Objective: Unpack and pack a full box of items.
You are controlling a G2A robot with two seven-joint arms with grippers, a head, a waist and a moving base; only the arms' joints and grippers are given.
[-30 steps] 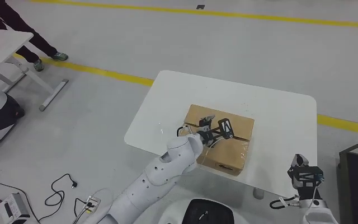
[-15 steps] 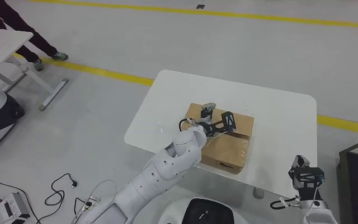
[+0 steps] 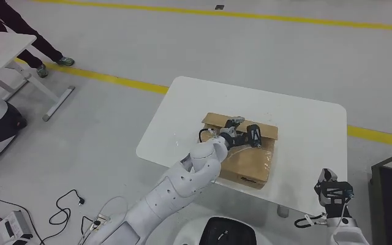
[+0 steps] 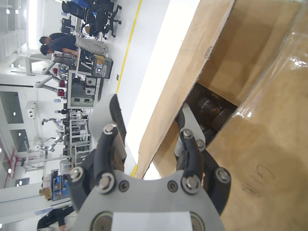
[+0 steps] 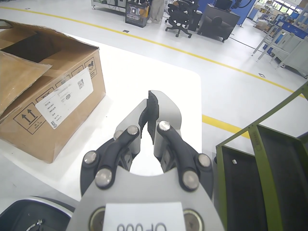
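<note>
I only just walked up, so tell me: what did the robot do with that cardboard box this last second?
The left gripper moved across the box top, away from the robot, to the far flap; its open fingers now straddle it, one inside the opening. Nothing was gripped or let go. The box, the table and the shut right gripper stayed put.

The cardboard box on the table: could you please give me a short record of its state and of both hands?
Box: brown cardboard, on the white table, one top flap raised
Contents: dark items seen through the gap
Left hand: open, one finger inside the gap, the other outside the flap
Right hand: shut, near the table's corner, apart from the box
</note>
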